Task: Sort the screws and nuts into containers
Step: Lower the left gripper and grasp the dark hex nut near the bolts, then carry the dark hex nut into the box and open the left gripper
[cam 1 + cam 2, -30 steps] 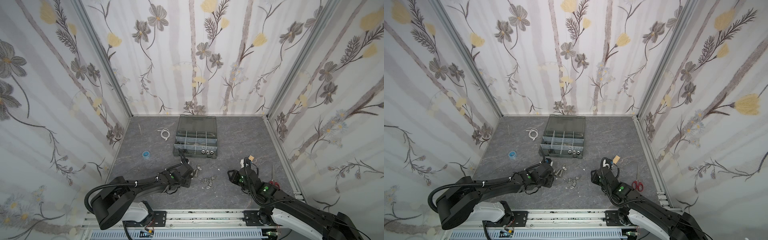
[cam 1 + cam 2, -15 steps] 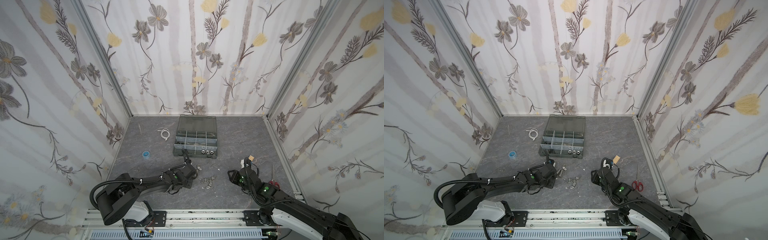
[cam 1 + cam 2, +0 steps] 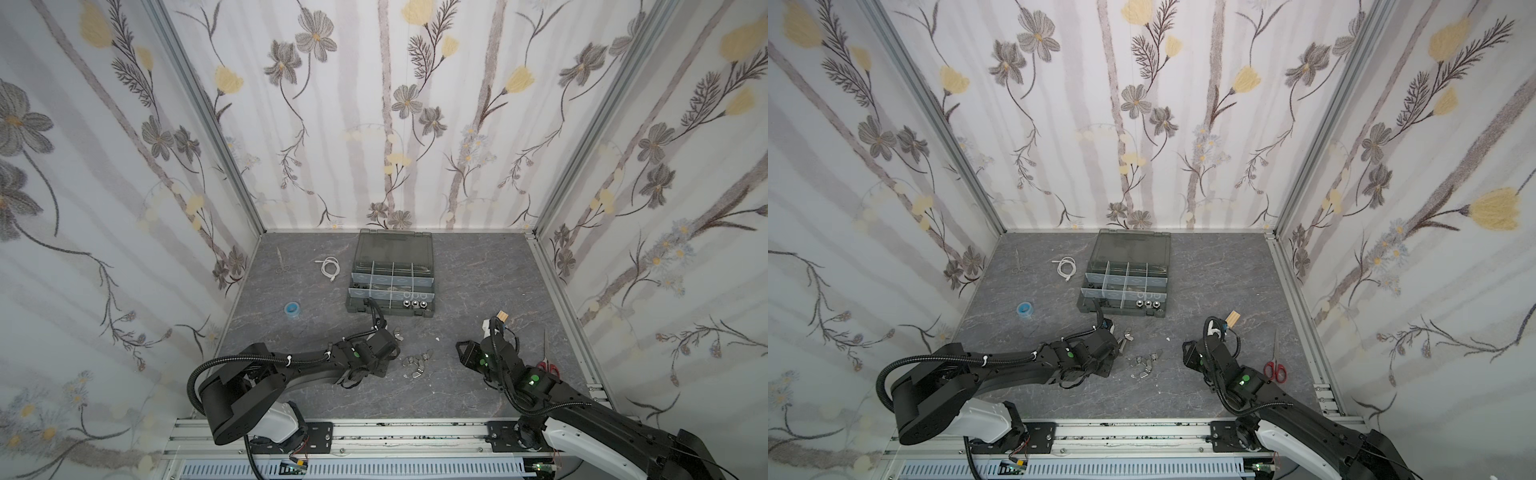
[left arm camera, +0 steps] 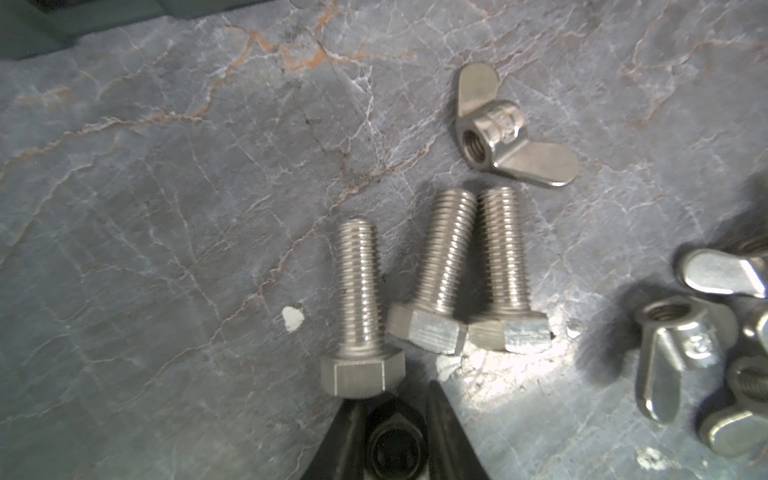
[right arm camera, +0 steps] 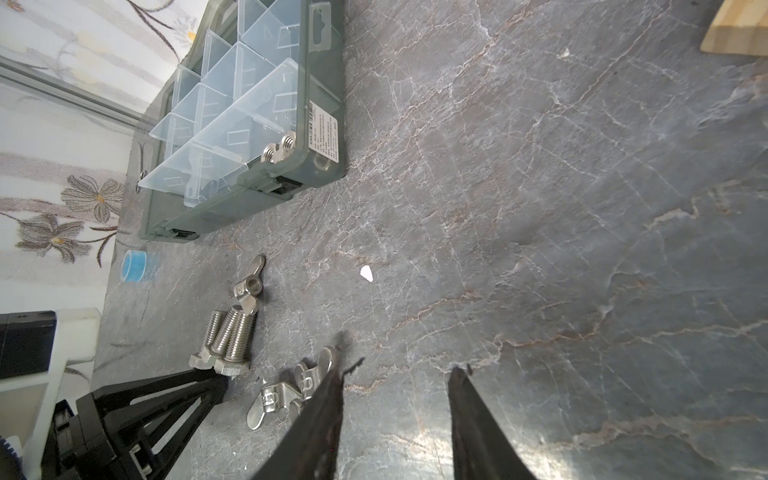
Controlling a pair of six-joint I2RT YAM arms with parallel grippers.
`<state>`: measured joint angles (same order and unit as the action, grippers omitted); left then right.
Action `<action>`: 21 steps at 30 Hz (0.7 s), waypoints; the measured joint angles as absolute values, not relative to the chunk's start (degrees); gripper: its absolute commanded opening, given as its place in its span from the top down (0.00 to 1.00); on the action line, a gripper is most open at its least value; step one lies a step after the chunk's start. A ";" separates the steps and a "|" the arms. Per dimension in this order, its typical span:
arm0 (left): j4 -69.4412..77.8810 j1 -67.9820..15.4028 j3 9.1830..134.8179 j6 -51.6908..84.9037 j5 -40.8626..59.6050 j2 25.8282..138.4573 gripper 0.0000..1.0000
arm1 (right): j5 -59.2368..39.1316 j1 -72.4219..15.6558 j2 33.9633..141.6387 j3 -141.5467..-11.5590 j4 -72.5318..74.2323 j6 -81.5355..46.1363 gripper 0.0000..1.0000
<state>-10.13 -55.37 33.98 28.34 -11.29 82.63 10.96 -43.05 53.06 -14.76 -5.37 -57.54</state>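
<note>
The left gripper [image 4: 392,397] is sitting low over the tabletop [image 4: 166,208]. Its fingers are drawn close on a small dark piece that is looking like a black nut [image 4: 397,442], though that corner of the wrist view is too dim to be sure. Just ahead of its tips, three silver screws [image 4: 449,257] are lying flat with their heads toward the gripper. Two are touching along their shanks, and the third screw [image 4: 359,299] is lying just beside them. A lone wing nut [image 4: 498,129] is resting past their threaded ends, and a heap of wing nuts [image 4: 681,345] is sitting off to one side. The right gripper [image 5: 397,370] is hovering with its fingers apart and nothing between them. The organizer case [image 5: 324,124] is standing open farther back, with silver nuts [image 5: 278,151] already lying in a near corner compartment.

The screws are likely handling as stiff, dense steel: nothing fragile, but smooth, round and prone to rolling. Pinching across the threaded shank near the head is looking safest, starting with the third screw, since the touching pair is leaving no room for a finger. The heaped wing nuts are probably snagging one another, so gripping a single barrel or wing is making more sense.
</note>
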 measured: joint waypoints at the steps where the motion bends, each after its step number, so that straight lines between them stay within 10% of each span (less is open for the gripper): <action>1: -10.04 -55.42 33.98 28.36 -11.29 82.59 0.66 | 11.00 -43.05 52.86 -14.63 -5.37 -57.58 0.57; 21: -12.45 -56.97 34.74 28.97 -12.73 82.96 0.80 | 11.33 -43.05 50.28 -13.39 -5.65 -58.02 0.57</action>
